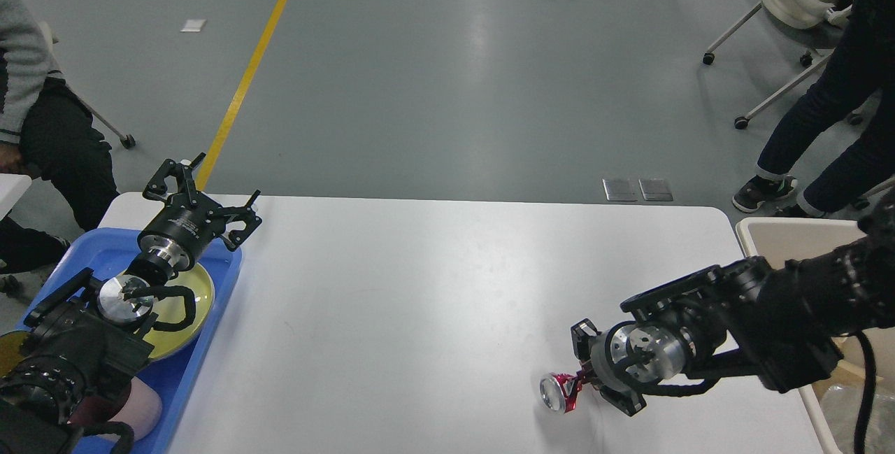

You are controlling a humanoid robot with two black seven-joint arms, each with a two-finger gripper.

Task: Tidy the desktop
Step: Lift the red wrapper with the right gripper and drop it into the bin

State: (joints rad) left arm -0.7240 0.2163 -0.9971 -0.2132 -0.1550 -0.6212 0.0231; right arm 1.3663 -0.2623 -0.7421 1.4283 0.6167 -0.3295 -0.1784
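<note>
The desktop (433,286) is a large white tabletop with rounded corners. A crushed red can (558,392) is near its front right, turned so its silver end faces me. My right gripper (577,385) comes in from the right and is shut on the can's red body. My left gripper (208,192) stands open and empty over the far corner of the blue tray (98,251), at the desktop's left edge.
In the blue tray lie a yellow-green plate (189,303) and a pink object (143,408), both partly hidden by my left arm. A beige bin (790,233) stands off the right edge. A seated person is at far left, and a standing person with wheeled chairs at upper right.
</note>
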